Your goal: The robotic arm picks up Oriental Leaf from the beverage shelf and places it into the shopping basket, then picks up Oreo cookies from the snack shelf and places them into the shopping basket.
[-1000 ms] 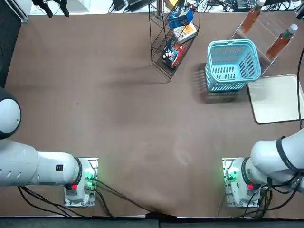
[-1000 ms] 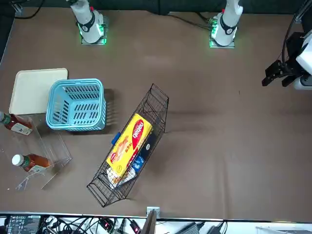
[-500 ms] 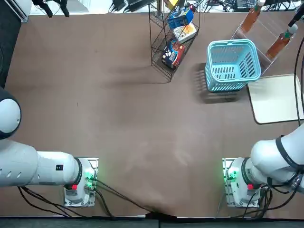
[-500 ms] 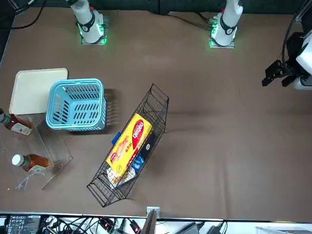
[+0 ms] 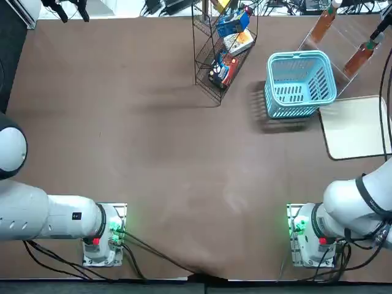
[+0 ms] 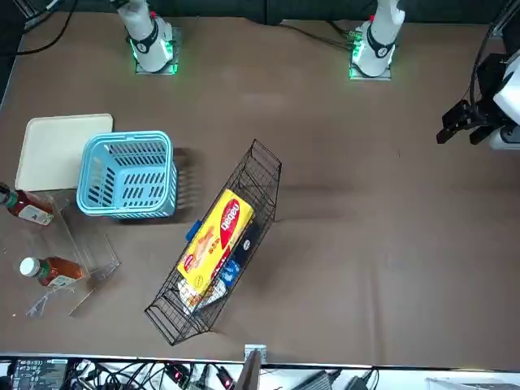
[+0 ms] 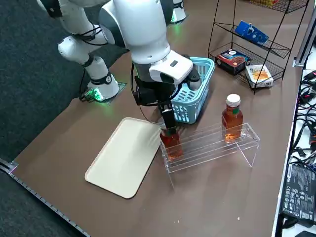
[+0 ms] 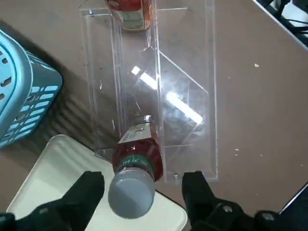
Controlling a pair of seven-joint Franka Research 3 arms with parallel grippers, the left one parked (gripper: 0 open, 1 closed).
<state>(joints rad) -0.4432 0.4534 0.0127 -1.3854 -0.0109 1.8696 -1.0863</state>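
Amber Oriental Leaf (image 8: 139, 159) between spread fingers of right claw (image 8: 144, 187), ungripped.

The right gripper (image 8: 143, 180) was above the near bottle (image 8: 136, 161), with room between its spread fingers for the cap. The stand's clear panels (image 7: 212, 148) hemmed that bottle in (easy to miss, being see-through). The second bottle (image 7: 232, 121) stood apart, further along the stand. The basket (image 5: 300, 84) offered an open top, but its rim rose close beside the stand. Bare table (image 5: 153, 153) separated the basket from the wire rack (image 5: 218, 92).
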